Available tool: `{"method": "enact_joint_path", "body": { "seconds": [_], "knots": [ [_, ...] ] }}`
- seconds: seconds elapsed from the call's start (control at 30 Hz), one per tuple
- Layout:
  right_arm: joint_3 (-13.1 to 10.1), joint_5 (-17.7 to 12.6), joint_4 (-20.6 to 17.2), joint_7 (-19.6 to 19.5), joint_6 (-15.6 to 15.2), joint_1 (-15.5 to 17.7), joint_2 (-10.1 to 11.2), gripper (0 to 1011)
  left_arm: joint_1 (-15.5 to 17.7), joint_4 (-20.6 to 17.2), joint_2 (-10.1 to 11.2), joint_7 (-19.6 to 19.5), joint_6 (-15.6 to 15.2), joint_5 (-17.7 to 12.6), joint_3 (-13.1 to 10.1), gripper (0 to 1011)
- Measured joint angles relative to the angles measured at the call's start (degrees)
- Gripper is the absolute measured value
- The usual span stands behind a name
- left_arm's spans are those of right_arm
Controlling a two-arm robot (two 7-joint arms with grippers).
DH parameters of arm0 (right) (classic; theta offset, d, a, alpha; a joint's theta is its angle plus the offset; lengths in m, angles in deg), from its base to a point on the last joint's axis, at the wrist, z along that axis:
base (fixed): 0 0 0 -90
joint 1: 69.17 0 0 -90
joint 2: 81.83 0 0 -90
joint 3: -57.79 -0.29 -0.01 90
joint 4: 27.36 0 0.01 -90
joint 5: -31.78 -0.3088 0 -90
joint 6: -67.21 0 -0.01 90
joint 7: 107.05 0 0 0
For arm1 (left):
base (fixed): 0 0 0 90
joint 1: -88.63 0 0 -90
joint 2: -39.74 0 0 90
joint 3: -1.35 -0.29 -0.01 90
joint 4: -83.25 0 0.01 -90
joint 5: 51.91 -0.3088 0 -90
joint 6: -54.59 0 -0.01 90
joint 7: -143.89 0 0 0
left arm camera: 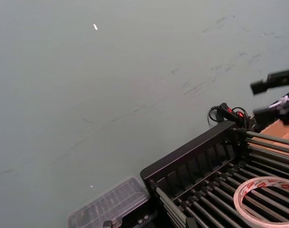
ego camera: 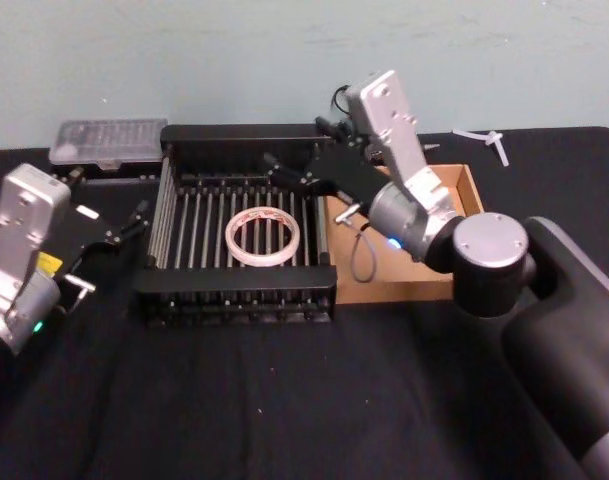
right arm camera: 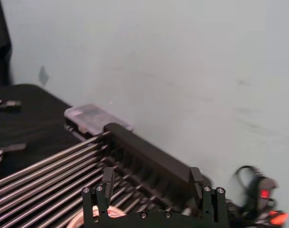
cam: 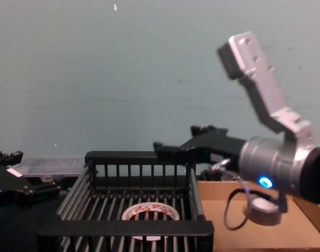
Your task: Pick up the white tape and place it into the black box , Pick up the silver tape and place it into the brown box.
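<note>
The white tape (ego camera: pixel 262 237) lies flat on the barred floor of the black box (ego camera: pixel 234 284), near its middle. The silver tape (cam: pixel 265 214) rests inside the brown box (ego camera: pixel 389 287), partly behind a looped cable of my right arm. My right gripper (ego camera: pixel 276 168) hovers open over the black box's far right corner, and its fingers (right arm camera: pixel 107 178) hold nothing. My left gripper (ego camera: pixel 132 224) stands open just left of the black box, low over the table.
A clear plastic case (ego camera: pixel 109 142) lies behind the black box at the left. A small white object (ego camera: pixel 489 140) sits at the back right. A pale wall closes off the far side. Black tabletop spreads in front of both boxes.
</note>
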Motion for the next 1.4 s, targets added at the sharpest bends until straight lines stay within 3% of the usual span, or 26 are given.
{"method": "enact_joint_path", "body": {
  "seconds": [0.3, 0.77, 1.0, 1.4],
  "knots": [
    [-4.1, -0.6, -5.3, -3.3, 0.2, 3.5, 2.3, 1000, 0.0, 0.0, 0.0, 0.0, 0.0, 0.0, 0.0, 1001],
    [-10.5, -0.2, -8.7, -6.9, -0.5, 8.2, 5.3, 1000, 0.0, 0.0, 0.0, 0.0, 0.0, 0.0, 0.0, 1001],
    [-12.9, 0.1, -9.0, -7.6, -1.7, 10.7, 6.0, 1002, 0.0, 0.0, 0.0, 0.0, 0.0, 0.0, 0.0, 1001],
    [-14.4, 0.9, -7.5, -8.3, -3.0, 12.0, 5.3, 1002, 0.0, 0.0, 0.0, 0.0, 0.0, 0.0, 0.0, 1001]
  ]
}}
